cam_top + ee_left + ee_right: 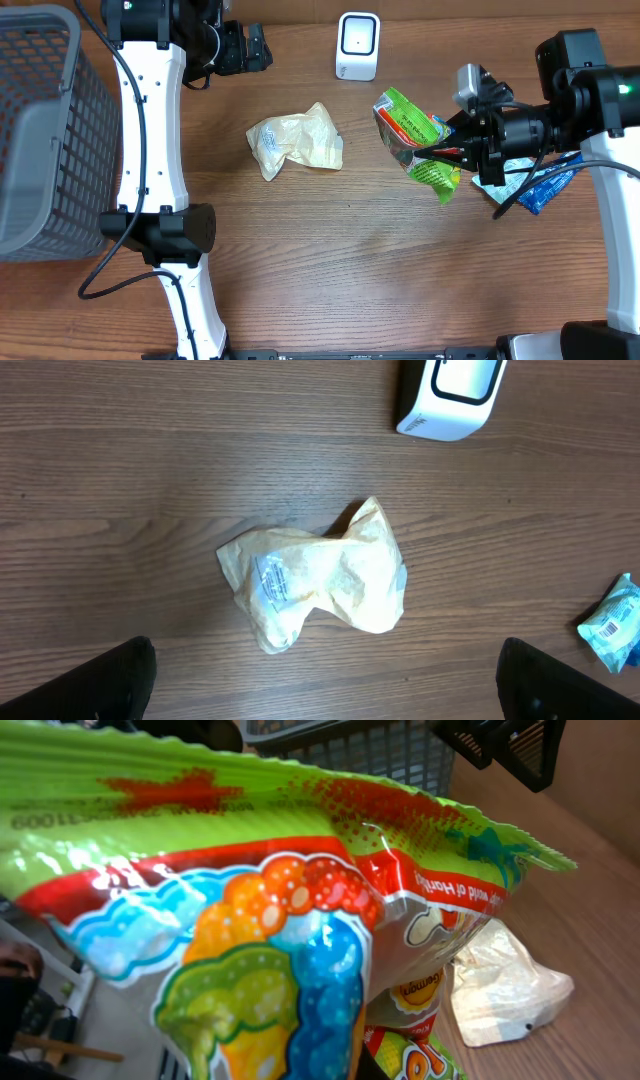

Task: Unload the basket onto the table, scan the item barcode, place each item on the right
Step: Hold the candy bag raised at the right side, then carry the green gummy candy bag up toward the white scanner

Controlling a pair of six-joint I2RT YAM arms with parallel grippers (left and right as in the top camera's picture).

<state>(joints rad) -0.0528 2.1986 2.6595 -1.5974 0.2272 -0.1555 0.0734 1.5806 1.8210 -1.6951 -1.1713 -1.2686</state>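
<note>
Far left: basket at edge of table. Far side, centre: scanner. Mid-table: crumpled bag, left of scanner and nearer than it. Right of crumpled bag, apart from it: snack bag. Further right: small packets, near table's right edge.

I see lime-green snack bag, red/orange/blue print, right of white scanner; pale yellow wrapper left of it; brown wood-grain table.
</note>
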